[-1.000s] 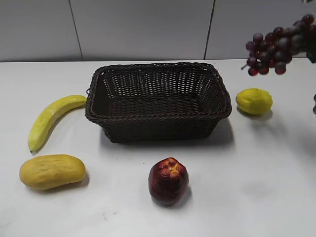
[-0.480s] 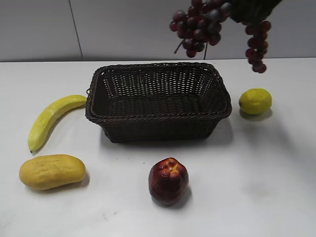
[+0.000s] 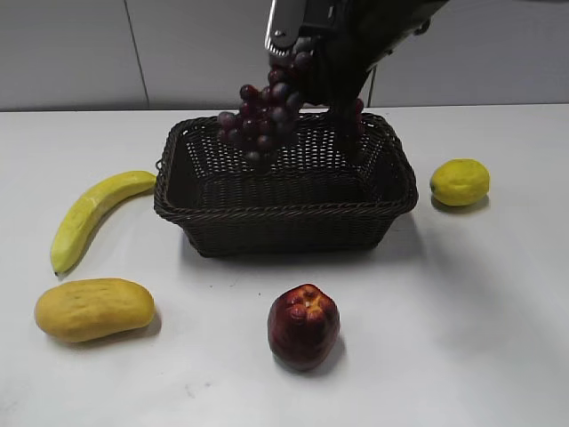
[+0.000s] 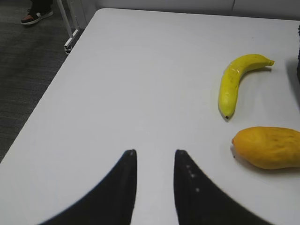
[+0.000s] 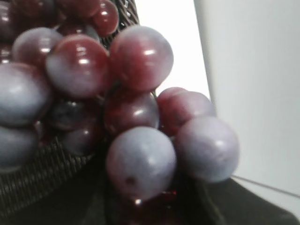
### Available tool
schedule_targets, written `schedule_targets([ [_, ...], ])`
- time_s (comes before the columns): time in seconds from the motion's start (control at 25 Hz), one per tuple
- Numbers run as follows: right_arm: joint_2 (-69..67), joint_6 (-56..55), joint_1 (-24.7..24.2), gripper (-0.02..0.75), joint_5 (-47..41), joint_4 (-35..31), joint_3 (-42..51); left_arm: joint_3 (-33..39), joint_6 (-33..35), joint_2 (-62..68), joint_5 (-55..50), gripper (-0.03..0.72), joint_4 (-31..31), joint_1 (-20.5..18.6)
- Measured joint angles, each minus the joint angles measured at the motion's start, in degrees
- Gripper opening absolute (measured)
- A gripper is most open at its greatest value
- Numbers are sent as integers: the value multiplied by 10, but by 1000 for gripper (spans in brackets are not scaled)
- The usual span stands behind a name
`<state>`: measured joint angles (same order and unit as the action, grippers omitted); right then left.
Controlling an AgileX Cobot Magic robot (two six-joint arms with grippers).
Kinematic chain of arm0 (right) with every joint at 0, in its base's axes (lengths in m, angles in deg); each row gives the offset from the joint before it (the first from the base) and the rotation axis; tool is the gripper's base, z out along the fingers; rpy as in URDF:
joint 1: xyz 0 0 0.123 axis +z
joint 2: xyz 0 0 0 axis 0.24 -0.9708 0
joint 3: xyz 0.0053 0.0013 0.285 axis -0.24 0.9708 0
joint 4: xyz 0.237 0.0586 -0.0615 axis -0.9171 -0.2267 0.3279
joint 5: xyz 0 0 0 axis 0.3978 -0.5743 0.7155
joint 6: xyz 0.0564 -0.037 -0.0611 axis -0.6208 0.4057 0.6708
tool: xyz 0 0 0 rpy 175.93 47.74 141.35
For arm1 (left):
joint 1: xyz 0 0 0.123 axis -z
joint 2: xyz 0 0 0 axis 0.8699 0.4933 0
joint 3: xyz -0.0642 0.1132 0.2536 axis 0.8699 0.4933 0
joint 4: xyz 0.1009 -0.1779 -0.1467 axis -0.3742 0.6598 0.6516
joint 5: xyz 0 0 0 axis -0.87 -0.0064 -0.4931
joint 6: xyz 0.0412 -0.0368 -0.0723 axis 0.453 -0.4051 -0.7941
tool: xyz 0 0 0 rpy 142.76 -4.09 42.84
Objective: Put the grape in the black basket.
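The grape (image 3: pixel 262 120), a bunch of dark purple-red grapes, hangs from my right gripper (image 3: pixel 311 67) over the black basket (image 3: pixel 284 213), its low end at rim height above the basket's back left part. The right gripper is shut on the bunch; its fingers hold the fruit near its top. In the right wrist view the grape (image 5: pixel 117 108) fills the frame, with basket weave (image 5: pixel 33 180) below it. My left gripper (image 4: pixel 153 152) is open and empty above the bare table, left of the banana.
A banana (image 3: pixel 89 213) and a yellow-orange mango-like fruit (image 3: pixel 93 309) lie left of the basket; both also show in the left wrist view, the banana (image 4: pixel 236 84) and the mango-like fruit (image 4: pixel 269 147). A dark red apple-like fruit (image 3: pixel 303 326) sits in front. A lemon (image 3: pixel 460 181) lies to the right.
My right gripper carried the grape from the upper right leftward and down, to just over the basket. The left gripper shows in no earlier frame.
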<state>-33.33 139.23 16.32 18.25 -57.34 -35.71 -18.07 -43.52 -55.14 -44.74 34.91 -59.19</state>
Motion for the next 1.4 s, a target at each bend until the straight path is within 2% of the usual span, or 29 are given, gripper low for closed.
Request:
schedule_targets([
  [0.28, -84, 3, 3, 257, 19, -35, -1, 0, 0, 0, 0, 217, 0, 0],
  [0.52, -100, 14, 3, 257, 14, -81, -1, 0, 0, 0, 0, 217, 0, 0],
  [0.6, -102, 25, 3, 315, 1, -82, -2, 0, 0, 0, 0, 217, 0, 0],
  [0.76, -100, 29, 3, 559, -11, -77, -2, 0, 0, 0, 0, 217, 0, 0],
  [0.84, -93, 30, 3, 608, -11, -72, -2, 0, 0, 0, 0, 217, 0, 0],
  [0.92, -76, 24, -1, 614, -11, -72, -2, 0, 0, 0, 0, 217, 0, 0],
  [1.12, -23, -89, -37, 587, -12, -74, -3, 0, 0, 0, 0, 217, 0, 0],
  [1.28, 14, -212, -101, 581, -28, -74, -3, 0, 0, 0, 0, 217, 0, 0],
  [1.4, 35, -323, -153, 580, -81, -74, -3, 0, 0, 0, 0, 217, 0, 0],
])
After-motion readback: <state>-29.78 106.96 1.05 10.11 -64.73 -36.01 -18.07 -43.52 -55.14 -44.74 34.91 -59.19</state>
